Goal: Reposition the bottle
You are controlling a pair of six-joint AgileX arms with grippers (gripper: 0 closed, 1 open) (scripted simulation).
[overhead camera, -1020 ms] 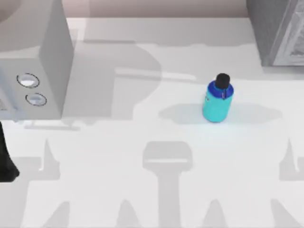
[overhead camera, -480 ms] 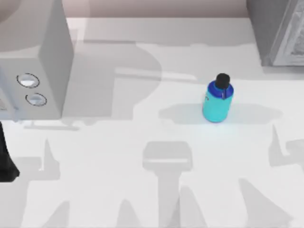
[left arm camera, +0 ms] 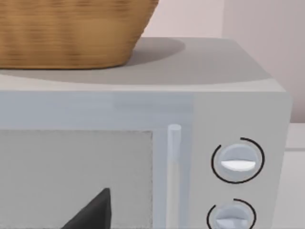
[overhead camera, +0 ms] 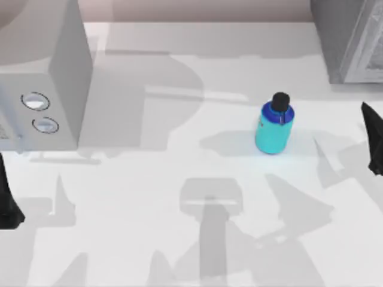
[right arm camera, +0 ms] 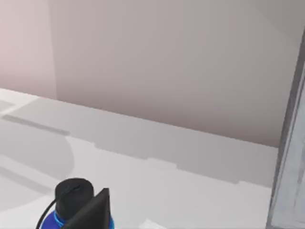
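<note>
No writing is readable on the bottle (overhead camera: pixel 274 127); my right gripper (overhead camera: pixel 372 143) is newly appearing beside it, jaw state unclear.

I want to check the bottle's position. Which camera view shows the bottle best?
The top view: the whole bottle stands upright on the table, right of centre. The right wrist view catches its black cap and blue shoulder, partly behind a dark finger. The left wrist view faces the microwave.
</note>
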